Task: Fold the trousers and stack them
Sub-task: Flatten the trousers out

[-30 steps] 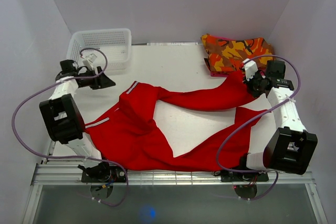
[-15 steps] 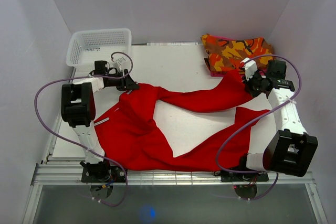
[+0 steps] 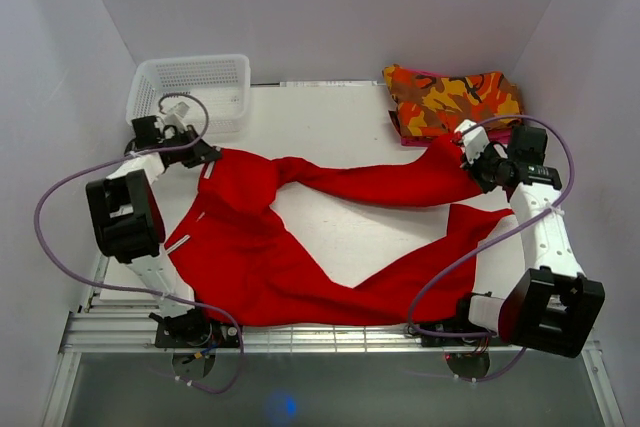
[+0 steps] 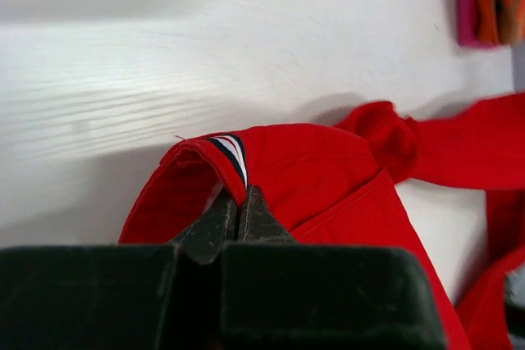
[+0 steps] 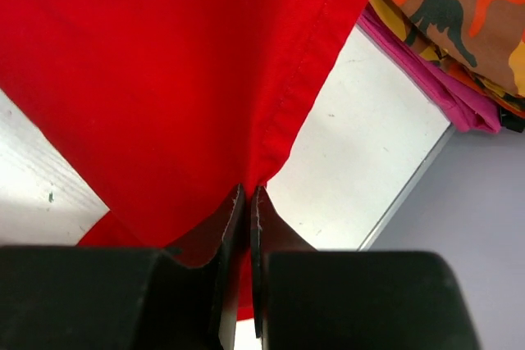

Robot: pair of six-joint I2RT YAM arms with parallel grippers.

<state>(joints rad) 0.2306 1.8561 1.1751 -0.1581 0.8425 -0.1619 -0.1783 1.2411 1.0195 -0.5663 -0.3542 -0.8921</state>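
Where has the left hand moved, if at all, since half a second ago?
Yes: left, back toward the basket, the left hand shut on the trousers.

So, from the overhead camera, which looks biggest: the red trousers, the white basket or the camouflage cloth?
1. plain red cloth trousers: largest by far.
2. orange camouflage-patterned garment and white plastic mesh basket: about alike, too close to rank.

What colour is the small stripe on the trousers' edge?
The stripe is navy and white; the left wrist view shows it best.
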